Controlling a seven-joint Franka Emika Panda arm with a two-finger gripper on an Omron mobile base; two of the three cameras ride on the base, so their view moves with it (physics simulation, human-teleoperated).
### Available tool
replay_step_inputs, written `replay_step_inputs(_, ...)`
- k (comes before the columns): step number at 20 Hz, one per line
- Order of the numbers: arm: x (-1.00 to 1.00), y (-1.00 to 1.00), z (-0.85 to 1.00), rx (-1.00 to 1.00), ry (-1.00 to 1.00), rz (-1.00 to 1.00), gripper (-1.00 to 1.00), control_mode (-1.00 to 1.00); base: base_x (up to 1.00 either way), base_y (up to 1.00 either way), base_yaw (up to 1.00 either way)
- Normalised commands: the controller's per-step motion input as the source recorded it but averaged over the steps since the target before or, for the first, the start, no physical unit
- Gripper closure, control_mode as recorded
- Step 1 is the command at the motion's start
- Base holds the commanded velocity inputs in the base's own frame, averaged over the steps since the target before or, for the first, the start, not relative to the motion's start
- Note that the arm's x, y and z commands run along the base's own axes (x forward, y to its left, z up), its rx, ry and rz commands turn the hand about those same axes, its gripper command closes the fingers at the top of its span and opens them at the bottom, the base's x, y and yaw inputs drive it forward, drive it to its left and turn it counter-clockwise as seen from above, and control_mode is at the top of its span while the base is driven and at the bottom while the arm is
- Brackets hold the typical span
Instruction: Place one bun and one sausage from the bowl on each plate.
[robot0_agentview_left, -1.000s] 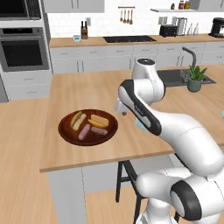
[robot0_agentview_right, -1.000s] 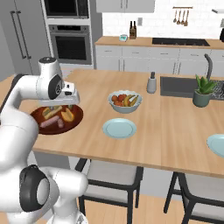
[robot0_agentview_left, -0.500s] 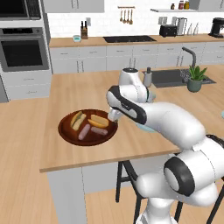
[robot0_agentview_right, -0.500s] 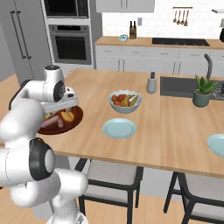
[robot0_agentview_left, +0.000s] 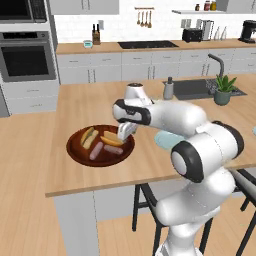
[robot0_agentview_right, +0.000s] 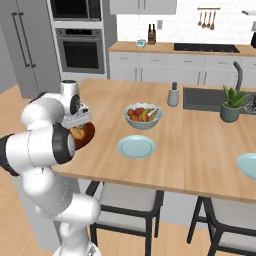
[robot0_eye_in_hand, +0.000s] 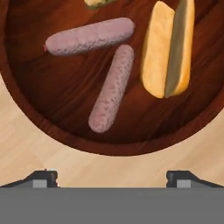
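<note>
The dark brown wooden bowl (robot0_agentview_left: 73, 151) sits on the island's near left. In it lie two buns (robot0_agentview_left: 90, 137) (robot0_agentview_left: 110, 139) and two sausages (robot0_agentview_left: 96, 150) (robot0_agentview_left: 113, 149). My gripper (robot0_agentview_left: 123, 133) hangs open just above the bowl's right rim, holding nothing. In the hand view the gripper (robot0_eye_in_hand: 113, 179) is over bare counter beside the bowl's rim (robot0_eye_in_hand: 109, 147). One sausage (robot0_eye_in_hand: 112, 88) lies straight ahead, a second sausage (robot0_eye_in_hand: 89, 36) beyond it, and a split bun (robot0_eye_in_hand: 168, 49) to the right. One pale blue plate (robot0_agentview_right: 136, 147) lies mid-island and another plate (robot0_agentview_right: 248, 165) at the right edge.
A grey fruit bowl (robot0_agentview_right: 143, 116) stands behind the nearer plate. A shaker (robot0_agentview_right: 173, 95), the sink with its faucet (robot0_agentview_left: 215, 67) and a potted plant (robot0_agentview_right: 231, 104) lie further back. Stools stand under the island's near edge.
The arm has swung left and down, bringing the gripper from just beside the bowl to its right rim. The jaws stay open.
</note>
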Motion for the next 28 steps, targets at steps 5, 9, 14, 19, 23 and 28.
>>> replay_step_inputs(5,0.74,0.13,-0.42,0.0,0.1,0.03,-1.0,-1.0,0.0,0.0,0.0)
replay_step_inputs(9,0.66,0.2,-0.37,0.0,0.05,0.01,-1.0,-1.0,0.0,0.0,0.0)
replay_step_inputs(14,0.62,0.03,-0.42,0.0,0.03,0.0,-1.0,-1.0,0.0,0.0,0.0)
replay_step_inputs(19,0.35,0.03,-0.44,0.0,0.02,0.0,-1.0,-1.0,0.0,0.0,0.0)
replay_step_inputs(23,-0.01,0.1,-0.27,0.0,0.0,0.0,1.0,-1.0,0.0,0.0,0.0)
replay_step_inputs(28,-0.18,0.0,-0.15,0.06,-0.01,0.0,1.0,-1.0,0.0,0.0,0.0)
